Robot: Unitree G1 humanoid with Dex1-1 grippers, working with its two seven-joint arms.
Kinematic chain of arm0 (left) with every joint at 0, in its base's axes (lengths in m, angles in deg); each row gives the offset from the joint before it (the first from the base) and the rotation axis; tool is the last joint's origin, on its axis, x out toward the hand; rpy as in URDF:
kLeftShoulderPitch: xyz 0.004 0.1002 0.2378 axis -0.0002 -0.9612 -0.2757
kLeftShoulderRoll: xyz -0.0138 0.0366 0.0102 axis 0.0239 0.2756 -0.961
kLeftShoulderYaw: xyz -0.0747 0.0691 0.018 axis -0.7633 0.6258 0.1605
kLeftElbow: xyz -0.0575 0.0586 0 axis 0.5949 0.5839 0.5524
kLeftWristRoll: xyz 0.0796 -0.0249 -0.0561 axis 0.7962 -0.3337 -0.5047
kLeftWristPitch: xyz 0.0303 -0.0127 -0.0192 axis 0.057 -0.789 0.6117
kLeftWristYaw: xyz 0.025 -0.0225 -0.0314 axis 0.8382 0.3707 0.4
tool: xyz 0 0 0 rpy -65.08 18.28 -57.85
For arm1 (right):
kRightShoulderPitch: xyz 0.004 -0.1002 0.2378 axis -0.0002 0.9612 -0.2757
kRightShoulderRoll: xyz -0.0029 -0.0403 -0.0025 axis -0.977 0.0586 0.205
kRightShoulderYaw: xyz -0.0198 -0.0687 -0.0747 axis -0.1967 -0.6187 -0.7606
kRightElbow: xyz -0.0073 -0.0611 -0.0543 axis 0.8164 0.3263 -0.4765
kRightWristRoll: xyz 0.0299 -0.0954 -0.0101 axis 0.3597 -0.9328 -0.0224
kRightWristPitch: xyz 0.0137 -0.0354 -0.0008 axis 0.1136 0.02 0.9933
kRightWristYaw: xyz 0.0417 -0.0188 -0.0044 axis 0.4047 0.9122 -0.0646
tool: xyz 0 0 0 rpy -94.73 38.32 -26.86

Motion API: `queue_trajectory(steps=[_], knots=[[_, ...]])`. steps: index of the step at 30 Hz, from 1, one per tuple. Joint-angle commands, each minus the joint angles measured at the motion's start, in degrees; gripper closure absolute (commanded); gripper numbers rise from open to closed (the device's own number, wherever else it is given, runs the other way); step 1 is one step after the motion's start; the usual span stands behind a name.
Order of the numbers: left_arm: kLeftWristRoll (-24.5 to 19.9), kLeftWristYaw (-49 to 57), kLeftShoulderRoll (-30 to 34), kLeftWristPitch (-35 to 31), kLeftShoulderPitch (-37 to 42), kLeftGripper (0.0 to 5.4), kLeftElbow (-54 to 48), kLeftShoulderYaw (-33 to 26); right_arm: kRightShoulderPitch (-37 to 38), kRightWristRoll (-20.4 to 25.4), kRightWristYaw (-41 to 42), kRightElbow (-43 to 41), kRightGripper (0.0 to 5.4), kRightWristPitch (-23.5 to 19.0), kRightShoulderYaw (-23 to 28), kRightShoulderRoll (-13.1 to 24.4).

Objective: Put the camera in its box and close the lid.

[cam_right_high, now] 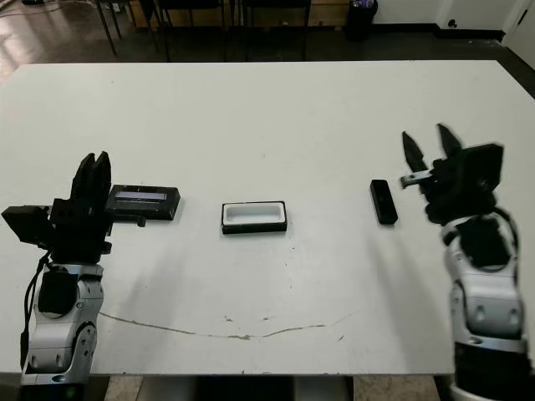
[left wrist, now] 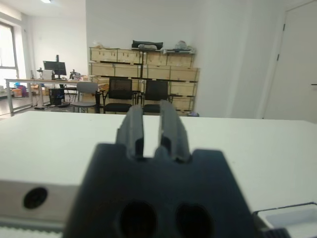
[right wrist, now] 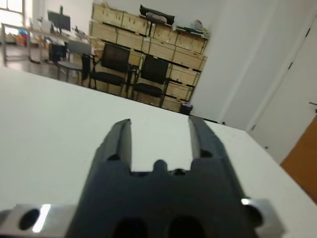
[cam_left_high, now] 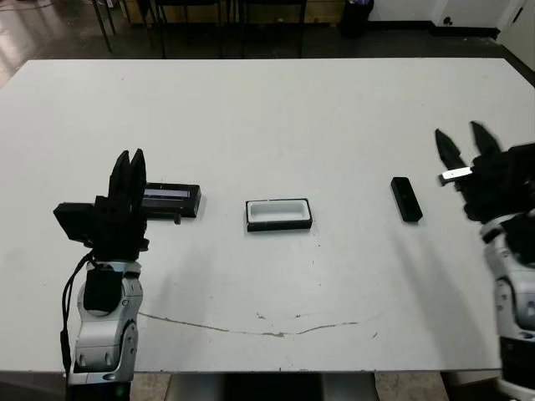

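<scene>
The box (cam_left_high: 278,214), a small black tray with a white lining, lies open-topped at the table's middle. Its corner also shows in the left wrist view (left wrist: 292,218). The lid (cam_left_high: 171,199), a flat black slab with a pale strip, lies to the left of it. The camera (cam_left_high: 406,199), a slim black bar, lies to the right of the box. My left gripper (cam_left_high: 129,160) hovers just left of the lid, fingers together and holding nothing. My right gripper (cam_left_high: 461,138) hangs open to the right of the camera, apart from it, fingers (right wrist: 121,141) spread.
The white table (cam_left_high: 267,117) stretches wide behind the three objects. A thin dark scratch (cam_left_high: 267,330) runs across its near part. Chairs (left wrist: 119,94) and stacked crates (left wrist: 143,67) stand beyond the far edge.
</scene>
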Motion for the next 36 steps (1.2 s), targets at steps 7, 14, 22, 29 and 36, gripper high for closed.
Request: queue_trajectory(steps=[7, 14, 22, 29, 36], knots=[[0.7, -0.4, 0.2, 1.8, -0.3, 5.40, 2.4, 0.6, 1.2, -3.8, 1.4, 5.1, 1.35, -7.9, -4.4, 1.4], [0.0, -1.1, 0.6, 1.6, -1.2, 5.40, 1.7, 0.3, 1.8, 1.4, 0.6, 2.8, 0.02, -16.4, -3.8, -3.6], [-0.1, -1.7, 0.6, 1.1, -1.7, 5.40, 1.5, 0.4, 2.9, 6.3, -0.9, -2.3, 0.02, -21.0, -1.3, -7.2], [-0.3, -2.5, 0.9, 1.6, -2.2, 5.40, 2.0, 0.3, 2.5, 8.4, -3.4, -3.1, 0.02, -24.3, -0.5, -9.7], [-0.5, -2.9, 0.9, 1.7, -2.1, 5.40, 2.3, 0.1, 2.4, 4.1, -6.5, -1.1, 0.02, -21.7, -3.2, -9.9]])
